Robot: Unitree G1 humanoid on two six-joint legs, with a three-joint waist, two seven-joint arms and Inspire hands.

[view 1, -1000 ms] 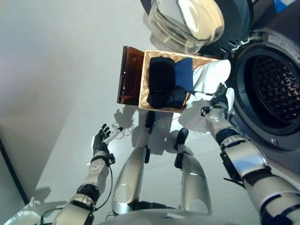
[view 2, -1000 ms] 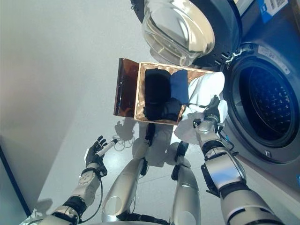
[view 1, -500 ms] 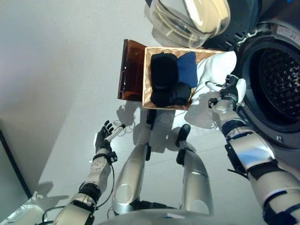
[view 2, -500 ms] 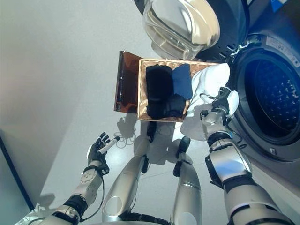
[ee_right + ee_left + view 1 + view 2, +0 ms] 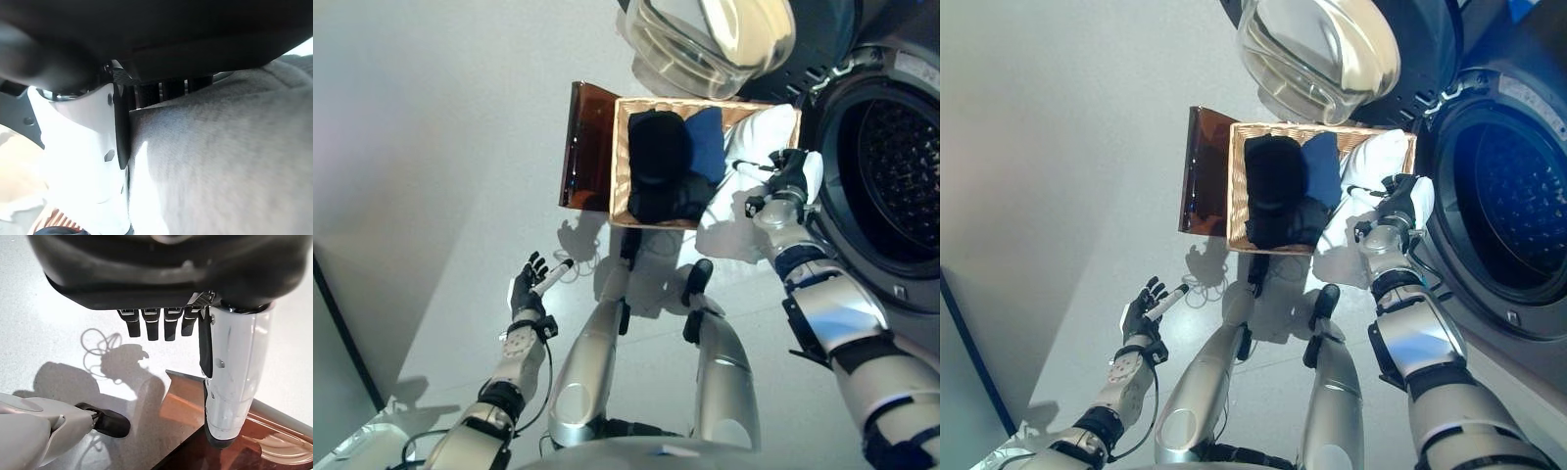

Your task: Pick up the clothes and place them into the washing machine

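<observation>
While my left hand (image 5: 524,294) hangs idle nearest me over the bare floor (image 5: 431,196), fingers straight and relaxed with nothing in them, the work is being done by my right hand (image 5: 790,174) farther out. That hand is curled round a white garment (image 5: 744,171); the right wrist view shows the cloth pressed between thumb and fingers, filling most of that view. The garment still lies partly inside, draped over the near right corner of the wicker basket (image 5: 619,162) and trailing toward the floor, just beside the rim of the washing machine (image 5: 891,166) opening. Beyond it, inside the basket, a black garment (image 5: 656,162) and a blue garment (image 5: 707,147) lie untouched. The basket's brown lid (image 5: 585,147) stands open on its left side. Farthest off, the machine's glass door (image 5: 715,39) is swung open. I can see no clothing inside the drum. My assessment: the first item is being grasped but not yet loaded, and two more remain to be collected.
</observation>
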